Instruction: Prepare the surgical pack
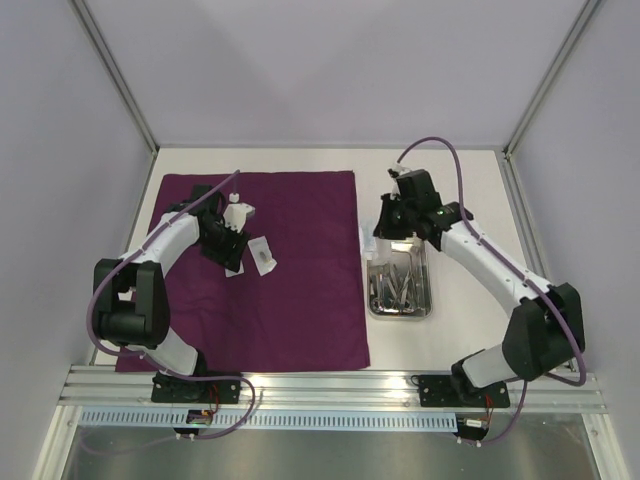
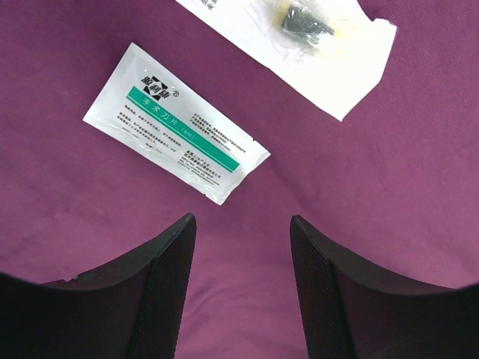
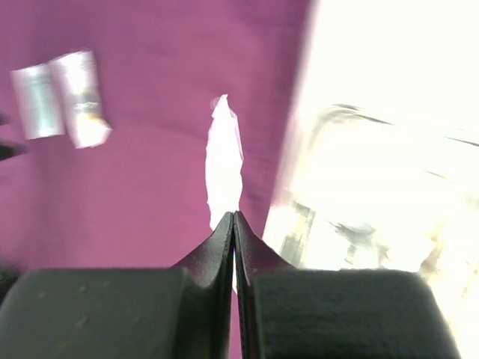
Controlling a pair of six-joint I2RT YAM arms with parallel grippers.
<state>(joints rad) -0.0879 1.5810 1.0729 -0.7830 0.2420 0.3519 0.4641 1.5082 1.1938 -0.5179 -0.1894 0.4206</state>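
Note:
The deep-purple cloth (image 1: 300, 290) lies flat on the table's left half. My left gripper (image 1: 226, 246) hovers over it, open and empty (image 2: 243, 224). Just ahead of its fingertips lie a white packet with a green stripe (image 2: 176, 123) and a clear packet with a dark item inside (image 2: 299, 45); both show from above (image 1: 262, 254). My right gripper (image 1: 386, 226) is at the cloth's right edge, shut (image 3: 233, 217) on a thin white packet (image 3: 224, 161) seen edge-on. The steel tray (image 1: 372, 300) holds several metal instruments (image 1: 398, 285) just right of the cloth.
Grey walls and metal frame posts (image 1: 120, 90) enclose the table on three sides. A rail (image 1: 330, 390) runs along the near edge at the arm bases. The right arm's purple cable (image 1: 455, 165) loops above the tray.

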